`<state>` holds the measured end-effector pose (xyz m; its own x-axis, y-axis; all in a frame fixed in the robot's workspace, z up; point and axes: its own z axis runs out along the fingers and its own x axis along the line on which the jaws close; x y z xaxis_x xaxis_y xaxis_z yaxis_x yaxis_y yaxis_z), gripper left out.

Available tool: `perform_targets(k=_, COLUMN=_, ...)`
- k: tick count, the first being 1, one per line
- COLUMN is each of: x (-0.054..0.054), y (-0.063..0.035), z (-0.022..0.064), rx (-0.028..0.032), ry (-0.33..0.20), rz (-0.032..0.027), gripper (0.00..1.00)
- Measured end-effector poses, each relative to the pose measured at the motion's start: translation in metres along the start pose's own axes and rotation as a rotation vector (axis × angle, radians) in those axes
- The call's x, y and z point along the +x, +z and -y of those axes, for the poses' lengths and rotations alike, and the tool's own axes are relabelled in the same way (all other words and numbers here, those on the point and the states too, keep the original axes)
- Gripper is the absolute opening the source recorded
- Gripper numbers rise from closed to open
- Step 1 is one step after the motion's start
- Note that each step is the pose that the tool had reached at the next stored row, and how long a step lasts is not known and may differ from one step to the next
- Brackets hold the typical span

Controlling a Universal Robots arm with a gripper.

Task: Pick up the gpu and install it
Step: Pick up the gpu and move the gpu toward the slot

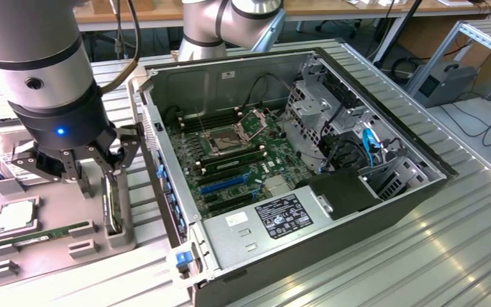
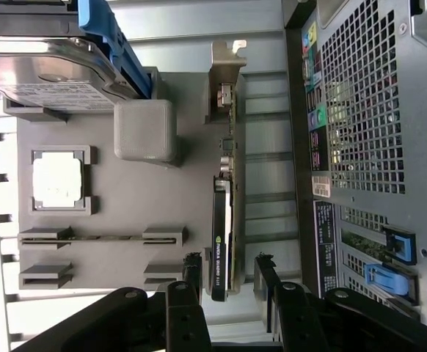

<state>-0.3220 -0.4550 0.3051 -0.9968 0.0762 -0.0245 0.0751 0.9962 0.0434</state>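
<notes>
1. Hovering over the grey parts tray (image 1: 62,208), which lies at nine o'clock from the open PC case (image 1: 331,243) in the exterior view, the gripper (image 1: 100,179) has its jaws part open and holds nothing.
2. The gpu (image 1: 112,208) stands on its long edge in a slot along the tray's three o'clock side, the side nearest the case. It has not been lifted.
3. By my reading, only the approach is done. The grasp, the lift, the carry to the case and the seating are all left. The card is not in the blue expansion slots (image 1: 222,184) on the motherboard (image 1: 254,153).
4. The wrist view adds the alignment. The gripper (image 2: 227,270) straddles one end of the gpu (image 2: 221,227), a fingertip on each side, seemingly with a gap on both. The card's silver bracket (image 2: 226,77) sits at the far end.
5. That view also lays out the other parts on the tray: the hard drive (image 2: 37,73), the CPU (image 2: 58,180) and the memory stick (image 2: 100,237).
6. The exterior view alone gives the case's interior, with the open processor socket (image 1: 226,136) and the power supply (image 1: 271,220) at the motherboard's six o'clock.
</notes>
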Motion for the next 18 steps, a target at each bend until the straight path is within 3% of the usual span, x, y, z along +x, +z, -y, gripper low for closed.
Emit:
perform_targets(k=7, x=0.0000, y=0.0022, z=0.0000, rx=0.0026, ry=0.000, rz=0.0003, gripper=0.42)
perform_targets(k=18, x=0.0000, y=0.0049, z=0.0000, rx=0.0135, ry=0.000, rz=0.0011, gripper=0.42)
